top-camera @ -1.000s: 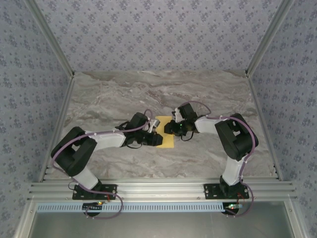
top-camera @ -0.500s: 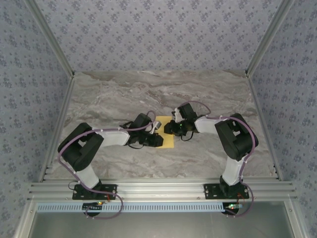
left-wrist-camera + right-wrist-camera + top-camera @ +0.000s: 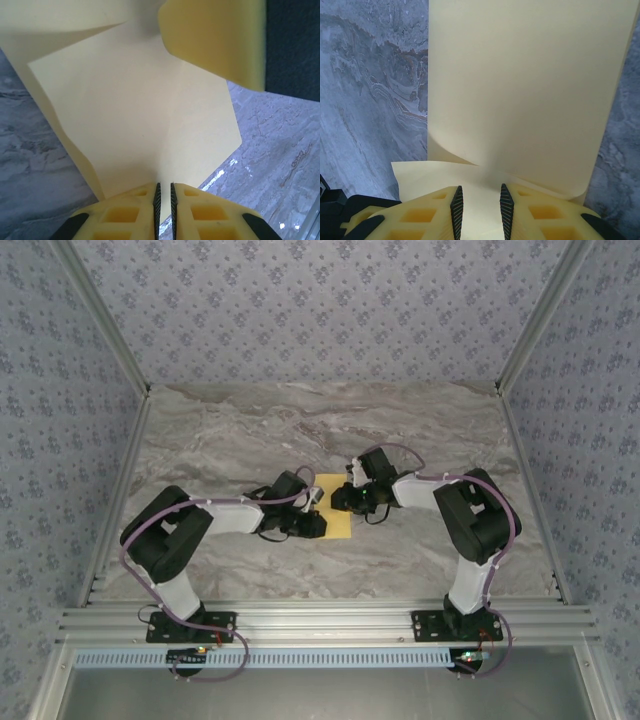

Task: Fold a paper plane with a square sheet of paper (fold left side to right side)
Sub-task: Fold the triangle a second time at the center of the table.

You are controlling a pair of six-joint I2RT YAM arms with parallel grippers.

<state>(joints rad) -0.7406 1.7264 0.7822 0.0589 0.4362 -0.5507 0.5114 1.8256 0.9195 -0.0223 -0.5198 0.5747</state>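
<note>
The left arm (image 3: 225,512) has drawn its elbow in toward the middle over the last second, and its gripper has come down to the table. The right arm (image 3: 440,485) has not moved. The left side of the paper already lies over the right side, so the left-to-right fold is under way. It is laid down but not yet creased.

The sheet lies at the middle of the desk (image 3: 250,430), between the two wrists. A strip shows at its far edge and a corner at its near right.

In the left wrist view the left fingers (image 3: 125,217) stand very narrow, with only a thin slit between them. The paper runs straight into that slit, so they appear to pinch its edge. From there the sheet stretches away, laid over itself, with a soft ridge down its middle and a bent flap at the far left. One of the right fingers (image 3: 420,215) shows at the top right of that view, just beyond the folded paper.

In the right wrist view those fingers stand moderately apart. A flat layer of paper lies in the gap between them, and the gap looks too wide to be a grip on thin paper. They seem to be holding that layer down instead, though whether they press it I cannot tell. Just beyond their tips a second layer curls upward and fills the far part of the view, with bare desk on either side.
</note>
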